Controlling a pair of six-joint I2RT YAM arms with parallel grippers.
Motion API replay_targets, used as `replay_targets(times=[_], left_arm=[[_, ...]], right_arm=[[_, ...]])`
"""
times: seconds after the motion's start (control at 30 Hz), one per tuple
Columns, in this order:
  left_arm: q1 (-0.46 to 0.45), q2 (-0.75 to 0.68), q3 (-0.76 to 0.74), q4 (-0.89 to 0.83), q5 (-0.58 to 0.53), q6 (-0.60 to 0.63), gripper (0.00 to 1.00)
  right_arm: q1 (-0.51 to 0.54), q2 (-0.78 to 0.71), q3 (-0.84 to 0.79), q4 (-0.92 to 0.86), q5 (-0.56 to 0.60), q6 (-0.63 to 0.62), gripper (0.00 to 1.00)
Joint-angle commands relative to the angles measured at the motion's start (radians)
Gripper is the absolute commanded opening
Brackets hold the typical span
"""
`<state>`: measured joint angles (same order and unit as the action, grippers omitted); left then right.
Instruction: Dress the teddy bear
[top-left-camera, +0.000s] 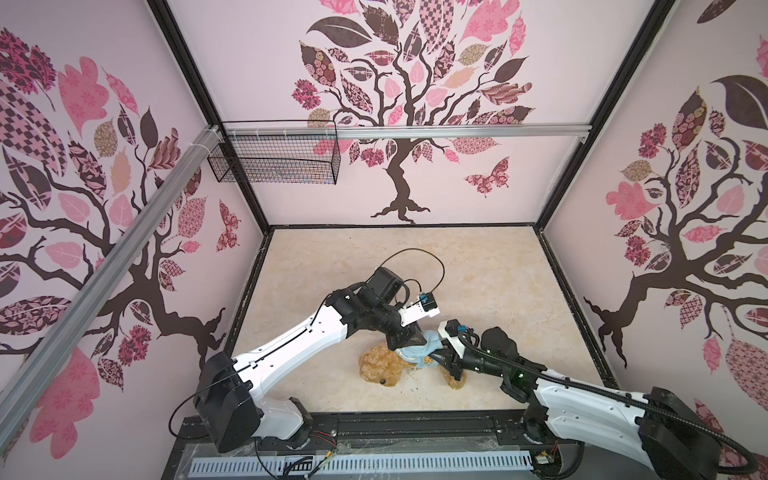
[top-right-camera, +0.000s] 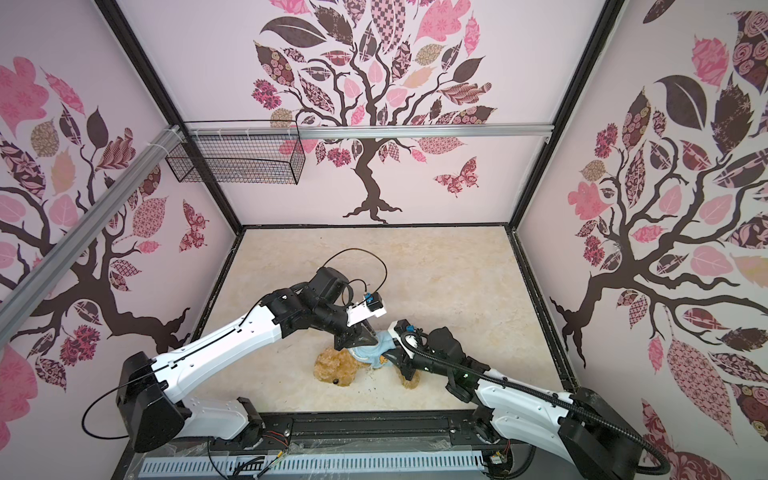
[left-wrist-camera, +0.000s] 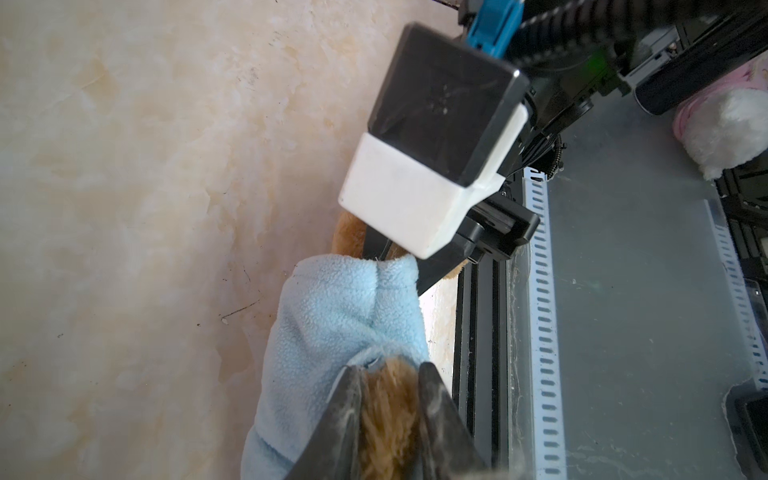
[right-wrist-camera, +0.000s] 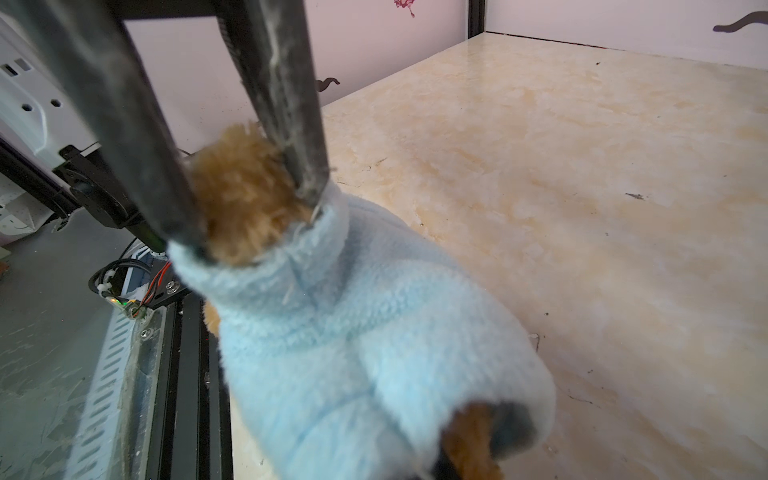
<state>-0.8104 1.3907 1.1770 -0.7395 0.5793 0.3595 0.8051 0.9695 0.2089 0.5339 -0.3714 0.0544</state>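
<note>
- Teddy bear (top-left-camera: 380, 368) (top-right-camera: 332, 366) lies on table (top-left-camera: 478, 270), low centre of both top views, close to the table's near edge. Head toward frame left, black nose toward frame bottom, one bare limb (top-left-camera: 456, 383) sticking out at the right.
- Light blue hoodie (top-left-camera: 420, 353) (top-right-camera: 370, 354) wraps the torso, between the two grippers.
- Left gripper (top-left-camera: 409, 340) (top-right-camera: 357, 338) comes in from frame left, angled down onto the upper side of the hoodie.
- Left wrist view: left gripper (left-wrist-camera: 388, 376) at bottom centre, fingers (left-wrist-camera: 345, 419) narrow, pressed on either side of a tuft of brown bear fur coming out of a blue sleeve. It holds the bear by that limb.
- Right gripper (top-left-camera: 440, 358) (top-right-camera: 390, 354) comes in from frame right, tips at the hoodie's right edge.
- Right wrist view: right gripper (right-wrist-camera: 253, 220) left of centre, fingers narrow, pinching a brown paw right at the sleeve cuff (right-wrist-camera: 316, 232). One tip touches the cuff edge.
- Same view, lower right: a second brown limb pokes out of another hoodie opening. Something dark sits under it, can't tell what.
- Hoodie fabric is bunched with twisted seams. Torso is covered in both wrist views.
- Wire basket (top-left-camera: 274, 160) hangs on the rail, upper left of both top views, well apart from the bear.
</note>
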Motion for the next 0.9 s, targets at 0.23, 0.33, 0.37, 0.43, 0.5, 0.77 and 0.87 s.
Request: replay_targets(times=[0.23,0.33,0.37,0.43,0.5,0.77,0.87], left_arm=[[0.023,-0.075,-0.006,0.153,-0.017,-0.178,0.0],[0.069,-0.204,-0.15,0.529,0.027,-0.478,0.0],[0.091,-0.246,-0.215,0.689,0.01,-0.594,0.0],[0.141,-0.3,-0.305,0.877,-0.027,-0.77,0.0],[0.167,-0.338,-0.356,0.947,-0.069,-0.842,0.0],[0.168,-0.385,-0.441,0.756,-0.164,-0.704,0.0],[0.142,-0.357,-0.433,0.689,-0.157,-0.626,0.0]], right_arm=[[0.008,-0.037,0.001,0.012,0.116,0.078,0.01],[0.008,-0.039,-0.032,0.014,0.17,0.139,0.01],[0.009,-0.038,-0.043,0.015,0.187,0.161,0.01],[0.009,-0.035,-0.065,0.022,0.21,0.197,0.02],[0.008,-0.033,-0.082,0.024,0.235,0.23,0.02],[0.007,-0.018,-0.069,-0.004,0.26,0.211,0.12],[0.008,0.0,-0.028,-0.041,0.247,0.172,0.3]])
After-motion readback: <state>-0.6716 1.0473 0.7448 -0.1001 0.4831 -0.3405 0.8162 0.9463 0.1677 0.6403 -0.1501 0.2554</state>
